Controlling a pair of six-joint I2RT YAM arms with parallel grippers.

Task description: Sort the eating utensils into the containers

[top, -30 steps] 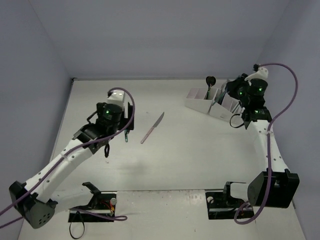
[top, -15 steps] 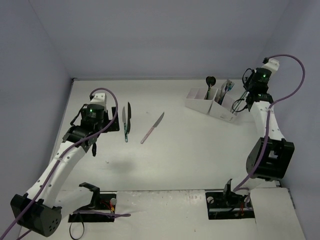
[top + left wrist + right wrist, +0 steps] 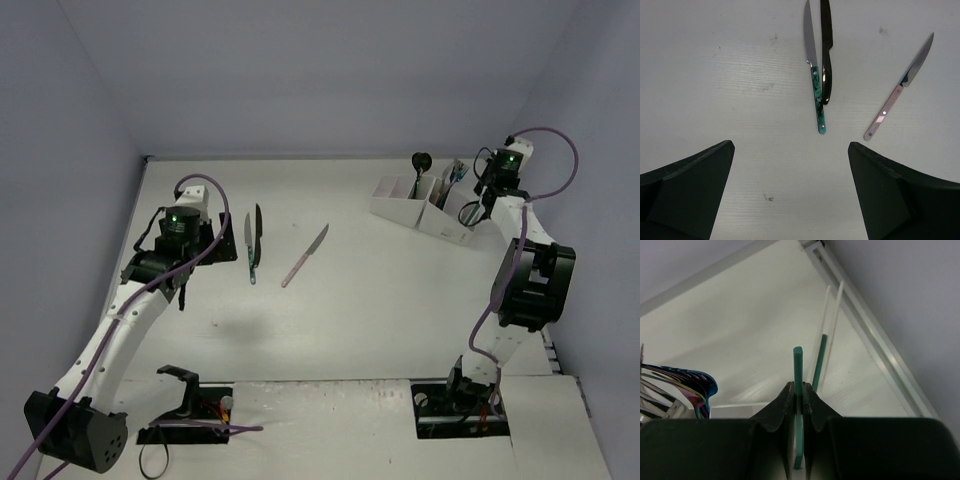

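My left gripper (image 3: pixel 791 145) is spread wide, its two dark, wedge-shaped fingers (image 3: pixel 695 185) hanging apart over the pale surface (image 3: pixel 715 75), which is matte with faint streaks and a few small scuffs. Three knives lie ahead of it. The green-handled knife (image 3: pixel 818 102) has a marbled grip with small rivets and a slim silver blade. The black knife (image 3: pixel 826 60) is glossy from end to end and lies against it, its rounded butt touching the green grip. The pink-handled knife (image 3: pixel 888 107) lies apart to their right at a slant, with a bright pointed blade.

My right gripper (image 3: pixel 799 392) is pressed together on a green stick (image 3: pixel 798 365), flat, narrow and square-tipped, which stands upright between the pads. Just behind it rise two thin pale sticks (image 3: pixel 832 315), one green along its lower half; I cannot tell what they rest in. To the left fan curved rainbow utensils (image 3: pixel 697 382) with a shiny iridescent finish.

From above, the containers (image 3: pixel 415 210) are a white thin-walled row at the far right of the surface, with a black spoon (image 3: pixel 420 162) standing in them.
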